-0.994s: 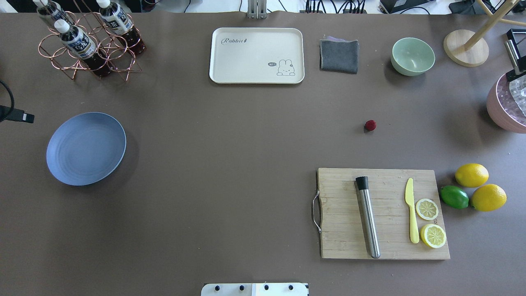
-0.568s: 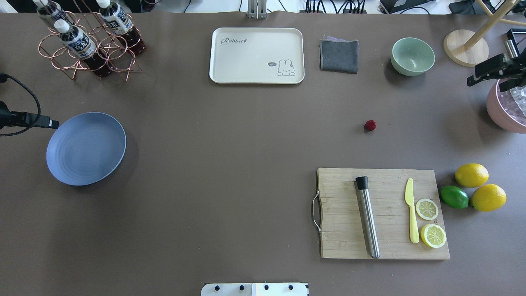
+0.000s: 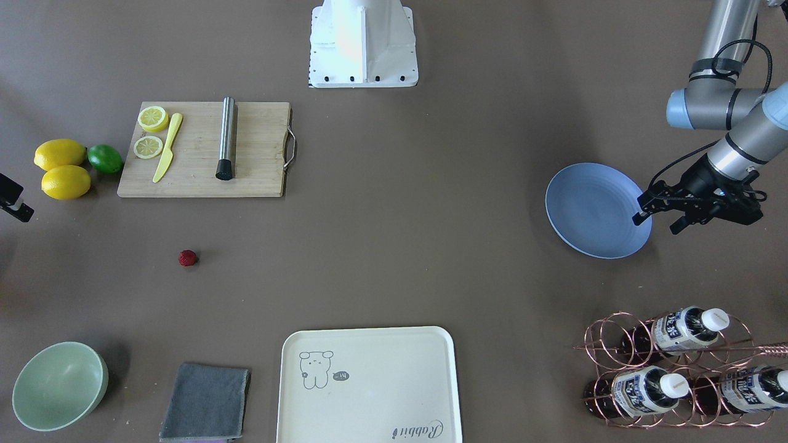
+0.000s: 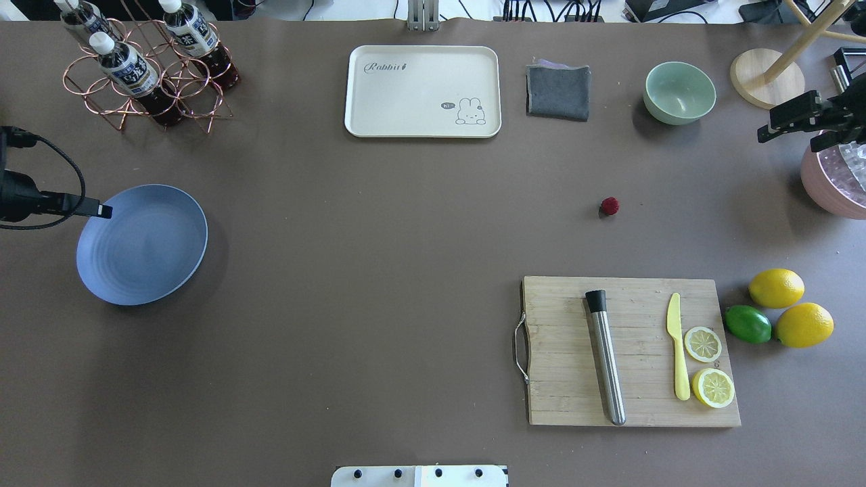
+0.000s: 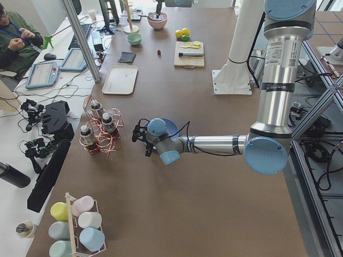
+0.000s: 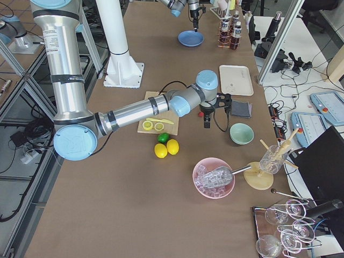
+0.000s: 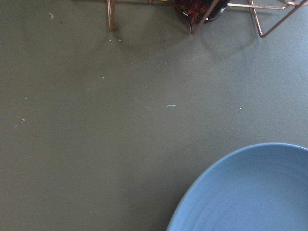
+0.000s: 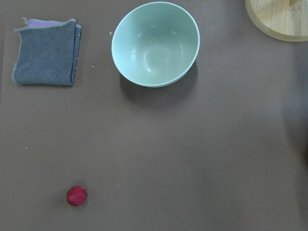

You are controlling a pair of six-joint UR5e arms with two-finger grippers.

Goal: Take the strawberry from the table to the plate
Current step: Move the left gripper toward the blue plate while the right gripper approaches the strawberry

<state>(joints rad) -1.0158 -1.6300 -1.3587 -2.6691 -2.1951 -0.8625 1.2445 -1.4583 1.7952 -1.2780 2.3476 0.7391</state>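
The strawberry [image 4: 610, 206] is a small dark-red berry lying alone on the brown table [image 4: 379, 270], right of centre and beyond the cutting board; the right wrist view shows it too [image 8: 76, 196]. The light-blue plate [image 4: 142, 245] sits empty at the table's left side. My left gripper [image 3: 656, 223] hovers at the plate's outer rim, jaws open and empty. My right gripper [image 4: 785, 141] hangs at the far right edge over the pink bowl's rim. It is open, empty, and well to the right of the strawberry.
A cutting board [image 4: 561, 379] carries a steel muddler, a yellow knife and lemon slices, with lemons [image 4: 776, 288] and a lime beside it. At the back stand a green bowl [image 4: 679, 93], grey cloth [image 4: 558, 91], cream tray [image 4: 423, 91] and bottle rack [image 4: 145, 67]. A pink ice bowl [image 4: 835, 182] sits far right.
The left gripper has moved right, up to the plate's rim. The right gripper has come into view from the right edge and moved left. The strawberry has not moved.
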